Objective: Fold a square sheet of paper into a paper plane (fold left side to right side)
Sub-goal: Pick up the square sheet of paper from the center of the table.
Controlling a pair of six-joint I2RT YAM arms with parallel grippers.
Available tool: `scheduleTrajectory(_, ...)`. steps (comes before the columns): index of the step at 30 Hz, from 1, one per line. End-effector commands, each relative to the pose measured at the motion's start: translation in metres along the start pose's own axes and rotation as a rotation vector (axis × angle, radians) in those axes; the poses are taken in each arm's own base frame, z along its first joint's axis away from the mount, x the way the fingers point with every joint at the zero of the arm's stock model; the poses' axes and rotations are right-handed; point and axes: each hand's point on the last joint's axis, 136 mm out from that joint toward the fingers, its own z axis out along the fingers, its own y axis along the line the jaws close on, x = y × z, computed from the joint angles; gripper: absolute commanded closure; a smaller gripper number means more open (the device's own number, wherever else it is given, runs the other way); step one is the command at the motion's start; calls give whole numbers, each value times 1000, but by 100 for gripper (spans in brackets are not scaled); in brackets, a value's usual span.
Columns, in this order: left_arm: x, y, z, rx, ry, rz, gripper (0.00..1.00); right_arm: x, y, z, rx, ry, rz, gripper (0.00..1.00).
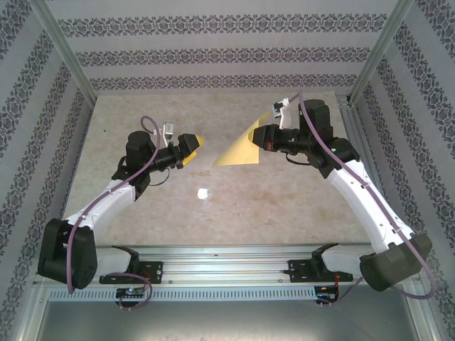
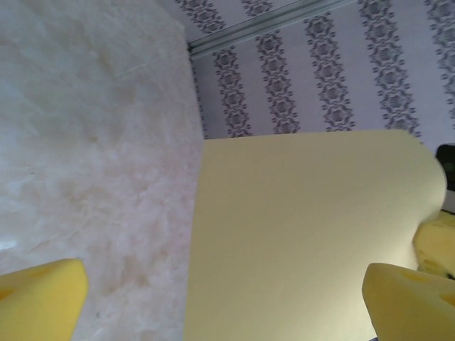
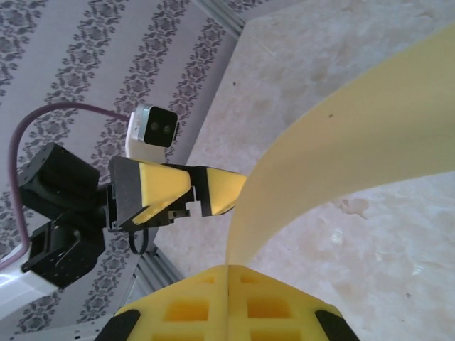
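Thin mustard-yellow square sheet of paper (image 1: 238, 150) arched up over beige marbled table (image 1: 142, 213) centre, its right edge pinched in closed right gripper (image 1: 258, 139); left gripper (image 1: 195, 145) fingers wide & empty, just left of sheet's free edge, not touching

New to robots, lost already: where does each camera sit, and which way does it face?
Top external: above and behind the arms, looking down at the table; both arms show, right gripper pinching the yellow paper.
Left wrist: on the left arm, facing the paper; its own fingers flank it.
Right wrist: on the right arm, facing the left gripper; its own shut fingers below.
Top and right wrist share the left gripper.
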Motion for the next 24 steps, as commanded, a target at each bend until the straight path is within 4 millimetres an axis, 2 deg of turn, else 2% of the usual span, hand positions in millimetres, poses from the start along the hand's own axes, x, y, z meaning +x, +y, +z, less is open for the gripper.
scheduleTrajectory(1, -7, -54, -12, 201, -17, -13, 0, -7, 35, -6, -137, -13, 18, 100)
scheduleTrajectory(4, -6, -57, -13, 222, -12, -63, 0, -15, 47, -8, -191, -40, 22, 100)
scheduleTrajectory(10, 3, -52, -8, 214, 9, -127, 0, -21, 56, -5, -250, -67, 52, 100)
scheduleTrajectory(14, 15, -60, 4, 243, 53, -138, 0, -16, 60, 2, -283, -49, 57, 100)
scheduleTrajectory(19, 19, -69, 16, 279, 81, -147, 0, -8, 53, 8, -280, -29, 73, 100)
scheduleTrajectory(21, 19, -68, 18, 277, 78, -148, 5, -5, 48, 9, -268, -27, 80, 100)
scheduleTrajectory(24, 18, -63, 19, 257, 70, -148, 16, 2, 36, 9, -235, -17, 95, 100)
